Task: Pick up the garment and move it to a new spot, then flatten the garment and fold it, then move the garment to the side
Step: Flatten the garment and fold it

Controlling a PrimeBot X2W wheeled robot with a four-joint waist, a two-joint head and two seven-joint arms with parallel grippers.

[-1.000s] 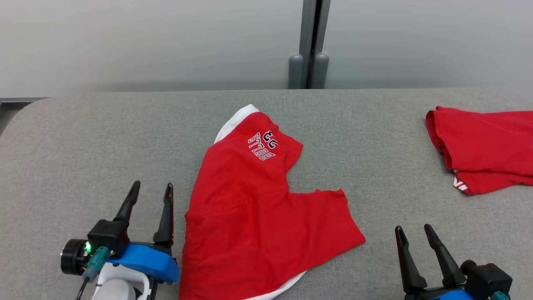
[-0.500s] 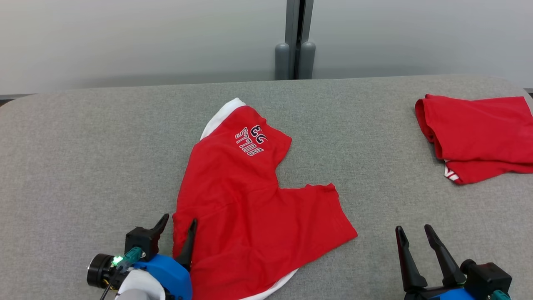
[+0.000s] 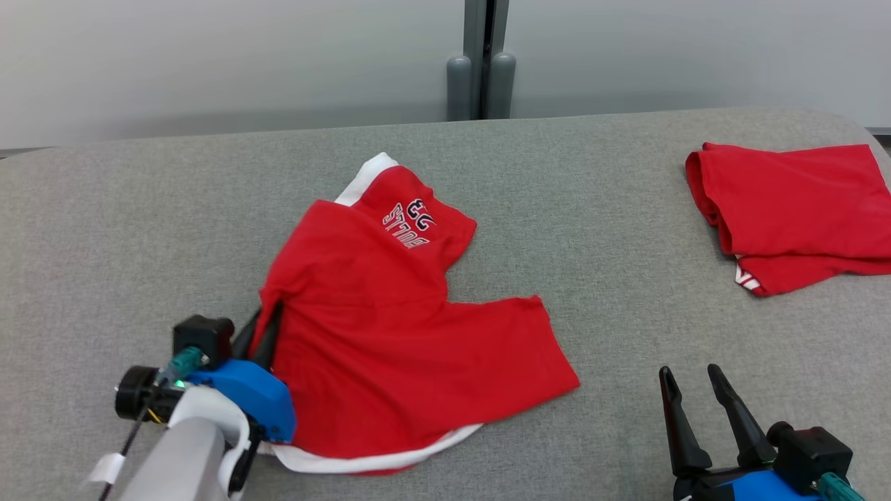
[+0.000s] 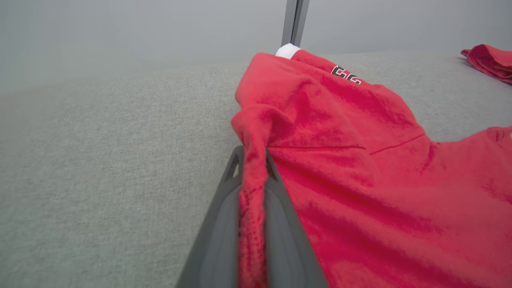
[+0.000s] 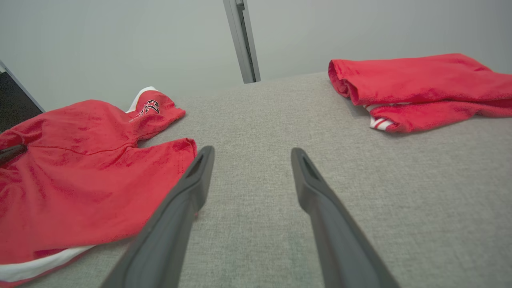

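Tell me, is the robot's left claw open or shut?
Shut. The left gripper has its two fingers pressed together, with a bunched edge of the red shorts pinched between them.

- Fingertips of the left hand are buried in a fold of the red, white-trimmed jersey shorts.
- The folded red fabric garment runs off the head view's right edge.

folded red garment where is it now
In the head view the folded red garment lies far right on the grey fabric table, apart from the red printed shorts.
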